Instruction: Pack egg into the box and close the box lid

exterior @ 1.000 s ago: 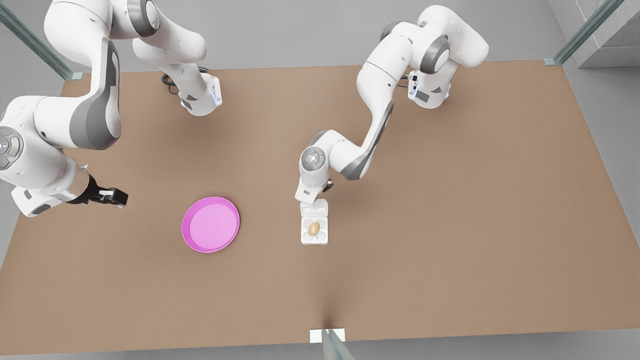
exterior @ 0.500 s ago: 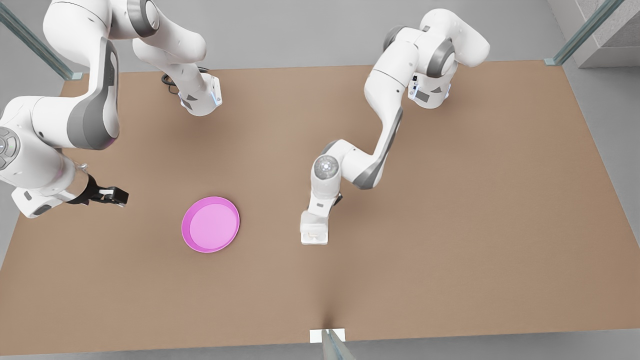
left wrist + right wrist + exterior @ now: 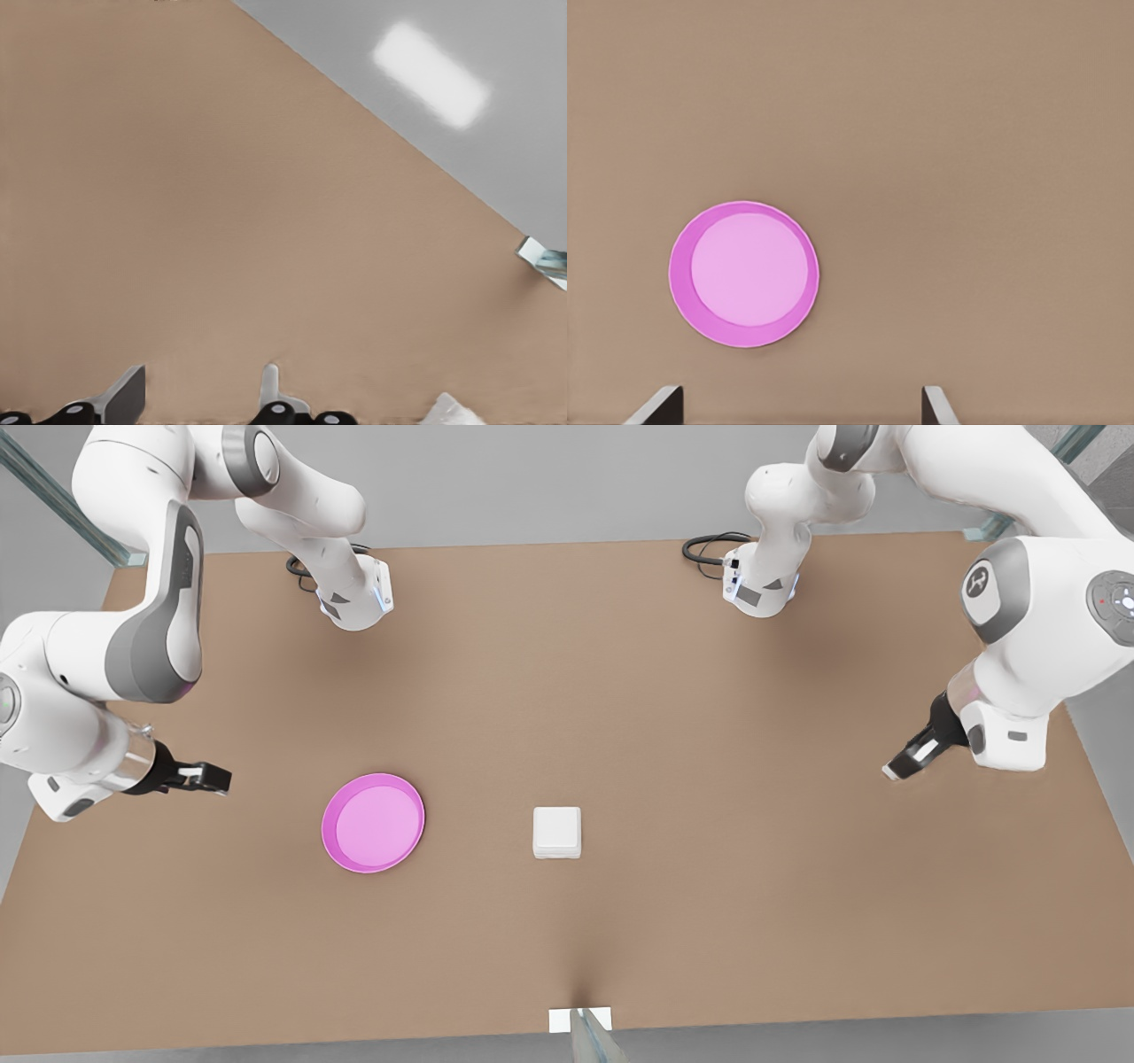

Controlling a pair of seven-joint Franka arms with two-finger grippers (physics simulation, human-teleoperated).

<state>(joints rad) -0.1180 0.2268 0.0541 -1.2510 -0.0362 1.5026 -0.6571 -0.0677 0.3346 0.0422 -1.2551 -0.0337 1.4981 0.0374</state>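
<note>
The white box (image 3: 557,833) sits shut in the middle of the table, its lid (image 3: 557,827) lying flat on top. The egg is hidden under the lid. Far from the box, my left gripper (image 3: 890,771) hangs at the front view's right. In the left wrist view that gripper (image 3: 197,394) is open over bare table. My right gripper (image 3: 221,779) waits at the front view's left, pointing toward the pink plate (image 3: 373,823). In the right wrist view this gripper (image 3: 796,407) is wide open and holds nothing.
The round pink plate (image 3: 744,274) lies flat to the left of the box in the front view, with nothing on it. Both arm bases (image 3: 354,598) (image 3: 759,584) stand at the far table edge. A glass post (image 3: 585,1032) rises at the near edge.
The arm at the front view's right folded the lid down over the egg, then let go and pulled back far to the right. The other arm barely moved.
</note>
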